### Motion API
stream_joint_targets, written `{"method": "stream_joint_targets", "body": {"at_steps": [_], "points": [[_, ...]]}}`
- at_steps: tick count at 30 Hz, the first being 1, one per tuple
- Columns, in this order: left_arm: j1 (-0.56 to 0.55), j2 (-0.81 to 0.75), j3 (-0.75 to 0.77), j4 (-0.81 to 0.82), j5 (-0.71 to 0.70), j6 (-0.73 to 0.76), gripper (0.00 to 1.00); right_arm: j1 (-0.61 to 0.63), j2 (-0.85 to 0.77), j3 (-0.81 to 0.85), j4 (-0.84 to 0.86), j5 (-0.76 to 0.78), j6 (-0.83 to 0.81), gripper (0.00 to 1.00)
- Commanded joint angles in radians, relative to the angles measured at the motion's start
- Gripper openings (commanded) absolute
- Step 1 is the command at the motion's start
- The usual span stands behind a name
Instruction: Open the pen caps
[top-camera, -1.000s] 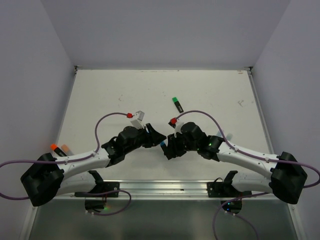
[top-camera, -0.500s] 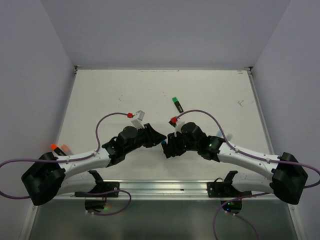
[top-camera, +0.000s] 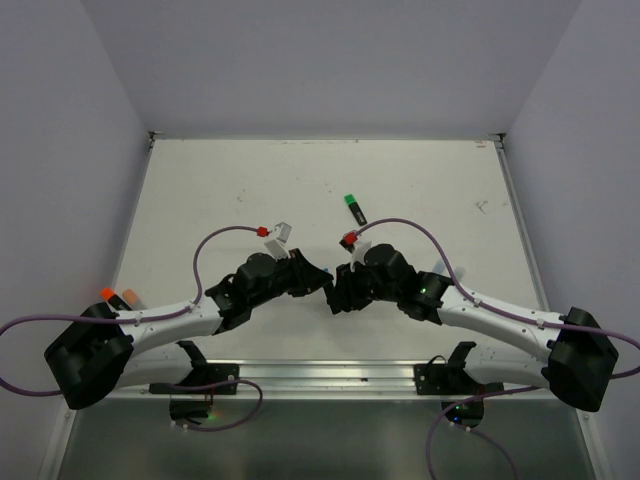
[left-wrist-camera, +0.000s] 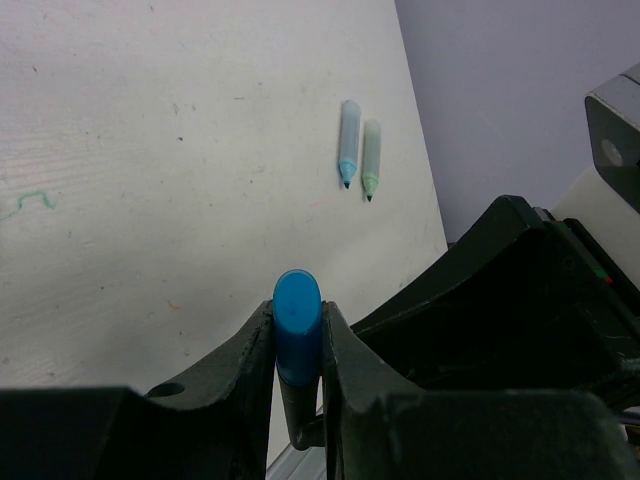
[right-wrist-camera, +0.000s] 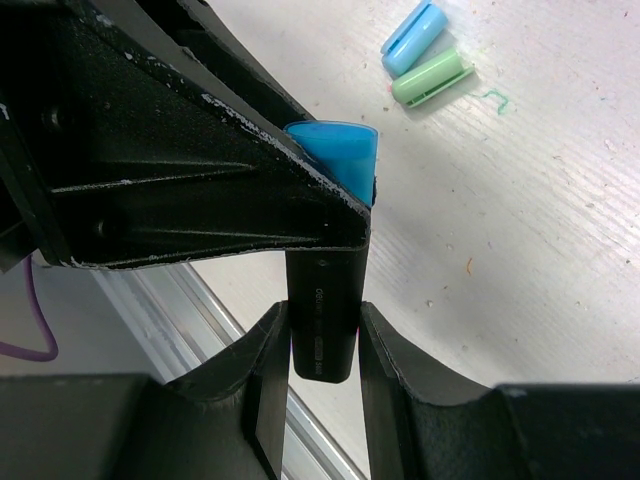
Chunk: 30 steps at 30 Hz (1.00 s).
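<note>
Over the table's near middle, left hand: closed on blue cap
Right hand: gripping black marker body
Blue cap: at the body's end

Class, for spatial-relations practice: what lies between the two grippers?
One marker: the left gripper clasps its blue cap, the right gripper its black body. The right wrist view shows both.
</note>
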Motion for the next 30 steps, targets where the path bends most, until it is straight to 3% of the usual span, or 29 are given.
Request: {"method": "stream_joint_targets", "body": {"at_steps": [1, 3, 5, 8, 9, 10, 20, 24, 28, 29, 30], "points": [[-0.004, -0.016, -0.007, 0.049, 0.004, -0.012, 0.23, 0.008, -0.013, 0.022, 0.038, 0.023, 0.002, 0.0], [-0.004, -0.024, -0.007, 0.045, 0.0, -0.014, 0.2, 0.011, -0.014, 0.025, 0.032, 0.024, 0.001, 0.0], [-0.004, -0.027, -0.009, 0.045, -0.005, -0.011, 0.0, 0.011, -0.013, 0.028, 0.035, 0.017, -0.004, 0.0], [-0.004, -0.039, -0.019, 0.051, -0.014, -0.014, 0.0, 0.012, -0.013, 0.03, 0.035, 0.023, -0.004, 0.02], [-0.004, -0.041, -0.022, 0.052, -0.014, -0.017, 0.0, 0.012, -0.013, 0.03, 0.037, 0.026, -0.004, 0.07], [-0.004, -0.045, -0.024, 0.054, -0.016, -0.017, 0.0, 0.012, -0.013, 0.028, 0.038, 0.03, -0.002, 0.18], [-0.004, -0.076, -0.045, 0.072, -0.01, -0.035, 0.0, 0.014, 0.031, 0.019, 0.083, 0.044, 0.018, 0.56], [-0.004, -0.078, -0.055, 0.089, 0.0, -0.049, 0.0, 0.014, 0.032, 0.016, 0.089, 0.05, 0.019, 0.57], [-0.004, -0.073, -0.064, 0.112, 0.004, -0.064, 0.0, 0.014, 0.044, 0.021, 0.095, 0.047, 0.021, 0.51], [-0.004, -0.073, -0.068, 0.121, 0.01, -0.066, 0.0, 0.014, 0.045, 0.022, 0.103, 0.044, 0.025, 0.48], [-0.004, -0.073, -0.072, 0.123, 0.01, -0.072, 0.0, 0.014, 0.047, 0.022, 0.107, 0.044, 0.027, 0.34]]}}
